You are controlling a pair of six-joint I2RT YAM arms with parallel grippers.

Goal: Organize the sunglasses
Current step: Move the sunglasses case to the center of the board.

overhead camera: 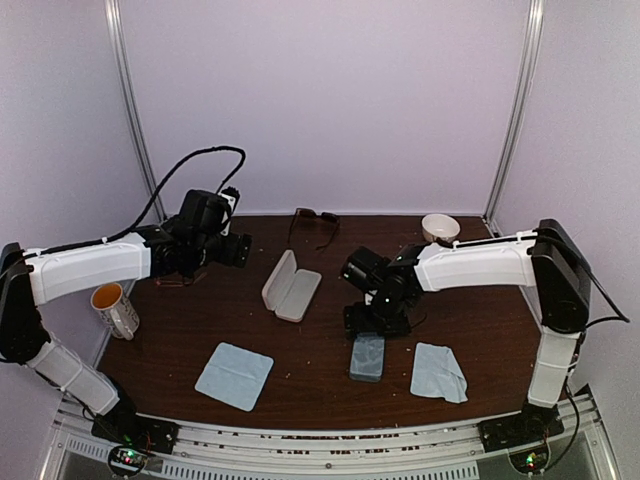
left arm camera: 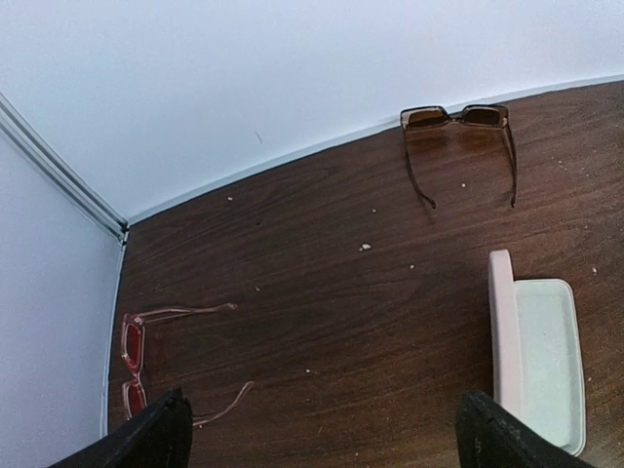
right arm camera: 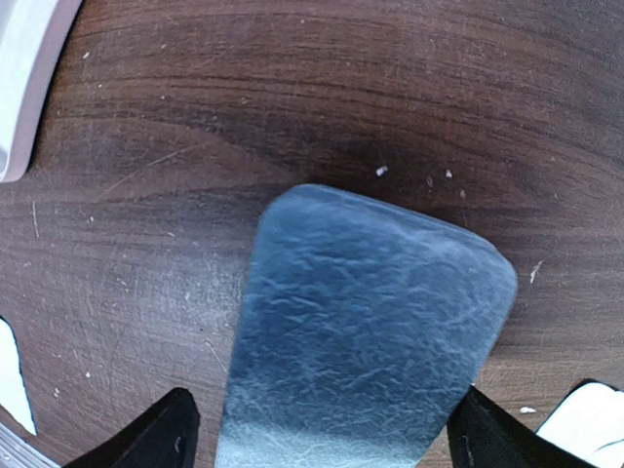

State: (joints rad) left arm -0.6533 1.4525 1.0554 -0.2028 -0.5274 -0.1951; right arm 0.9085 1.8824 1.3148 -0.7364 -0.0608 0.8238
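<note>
The dark sunglasses (overhead camera: 315, 218) (left arm camera: 455, 116) lie unfolded by the back wall. The thin reddish-brown pair (left arm camera: 134, 366) (overhead camera: 172, 282) lies unfolded at the far left, just beside the left fingertip. My left gripper (left arm camera: 327, 444) (overhead camera: 238, 250) hovers open over bare table between that pair and the open pink case (left arm camera: 541, 361) (overhead camera: 290, 285). My right gripper (right arm camera: 327, 439) (overhead camera: 375, 320) points down, open, with its fingers (right arm camera: 161, 434) on either side of the closed grey-blue case (right arm camera: 361, 331) (overhead camera: 367, 357). Its right finger is close to the case's edge, its left finger apart from it.
Two light-blue cloths lie near the front, one left (overhead camera: 234, 375) and one right (overhead camera: 438, 372). A mug (overhead camera: 115, 308) stands at the left edge, under the left arm. A small white bowl (overhead camera: 440, 227) sits at the back right. The walls close in on three sides.
</note>
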